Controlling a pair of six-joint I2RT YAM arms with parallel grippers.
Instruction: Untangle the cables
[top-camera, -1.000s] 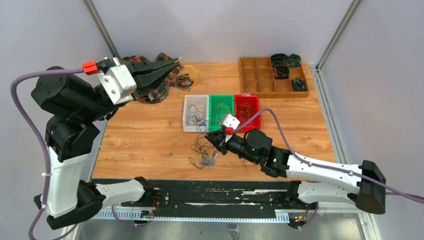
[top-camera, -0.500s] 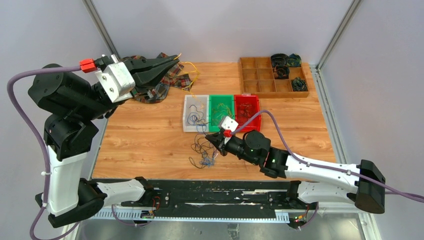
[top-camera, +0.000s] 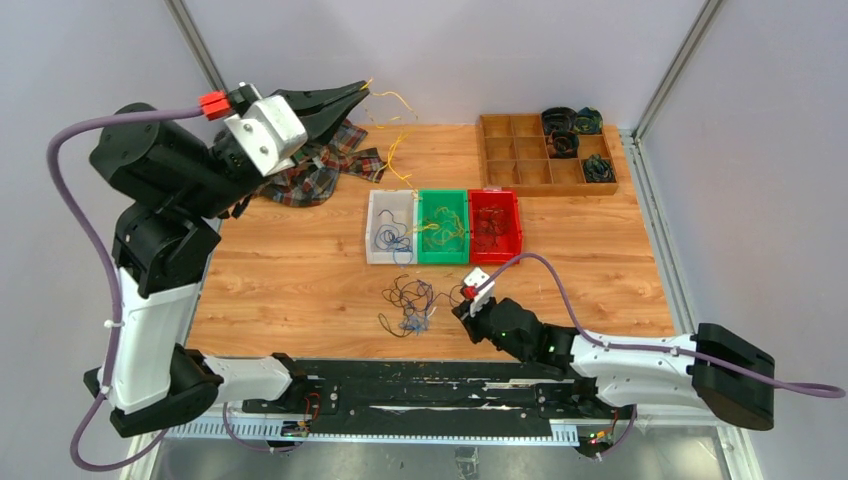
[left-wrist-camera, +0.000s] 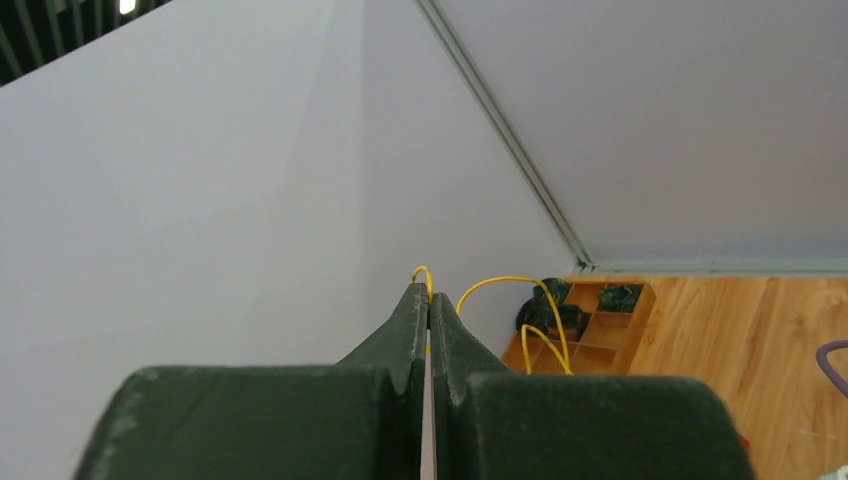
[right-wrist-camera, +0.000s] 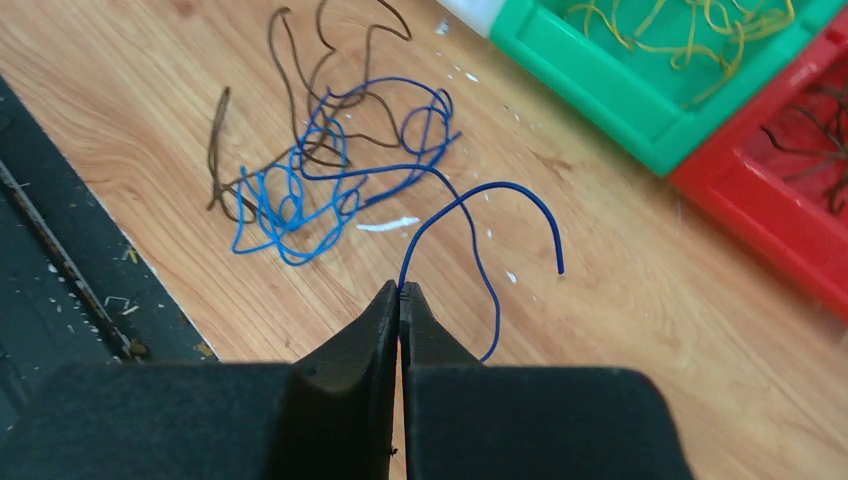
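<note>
The cables lie as a small blue and dark tangle (top-camera: 408, 305) near the table's front edge; in the right wrist view its blue loops (right-wrist-camera: 300, 190) and dark strands (right-wrist-camera: 300, 60) are spread on the wood. My right gripper (right-wrist-camera: 401, 288) is shut on a blue cable (right-wrist-camera: 470, 200) that arcs out of the tangle; it sits low, just right of the tangle (top-camera: 460, 306). My left gripper (top-camera: 365, 88) is raised at the back left, shut on a yellow cable (top-camera: 398, 150) that hangs down to the green bin (top-camera: 443, 247). The left wrist view shows that yellow cable (left-wrist-camera: 500, 283) pinched at the gripper (left-wrist-camera: 428, 292).
A clear bin (top-camera: 372, 228), the green bin and a red bin (top-camera: 516, 224) stand side by side mid-table, each holding cables. A wooden compartment tray (top-camera: 510, 155) with dark coils is at the back right. A plaid cloth (top-camera: 320, 165) lies under the left arm.
My right gripper shut on the blue cable and drew back toward the front edge and right. My left gripper shifted a little, still holding the yellow cable up.
</note>
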